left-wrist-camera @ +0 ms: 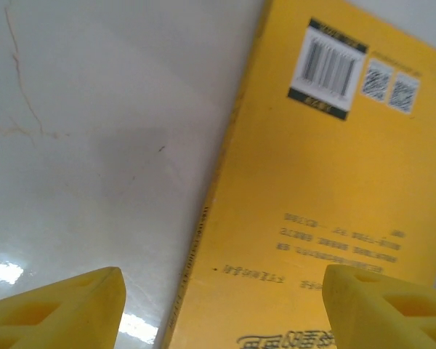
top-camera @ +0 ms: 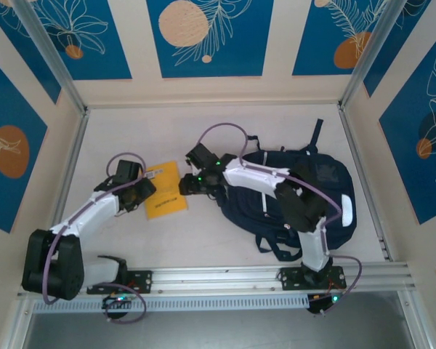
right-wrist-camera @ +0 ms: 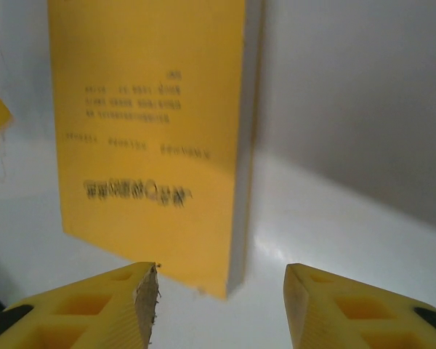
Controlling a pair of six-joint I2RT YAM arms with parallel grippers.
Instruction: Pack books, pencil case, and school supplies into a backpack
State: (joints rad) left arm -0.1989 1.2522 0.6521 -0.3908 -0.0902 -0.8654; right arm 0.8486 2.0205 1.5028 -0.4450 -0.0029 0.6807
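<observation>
The yellow-orange book point(top-camera: 165, 190) lies flat on the white table between the two arms. In the left wrist view the book point(left-wrist-camera: 327, 203) shows its barcode label and spine, and my left gripper point(left-wrist-camera: 221, 309) stands open just above its near edge. My right gripper point(right-wrist-camera: 221, 305) is open too, its fingers straddling the book's near corner point(right-wrist-camera: 152, 145) without touching it. In the top view my left gripper point(top-camera: 147, 190) sits at the book's left side and my right gripper point(top-camera: 185, 186) at its right side. The navy backpack point(top-camera: 305, 193) lies at the right under my right arm.
A white patch point(top-camera: 346, 211) shows on the backpack's right side and dark straps point(top-camera: 276, 247) trail toward the front rail. Blue patterned walls enclose the table on three sides. Bare table point(top-camera: 131, 131) lies behind the book.
</observation>
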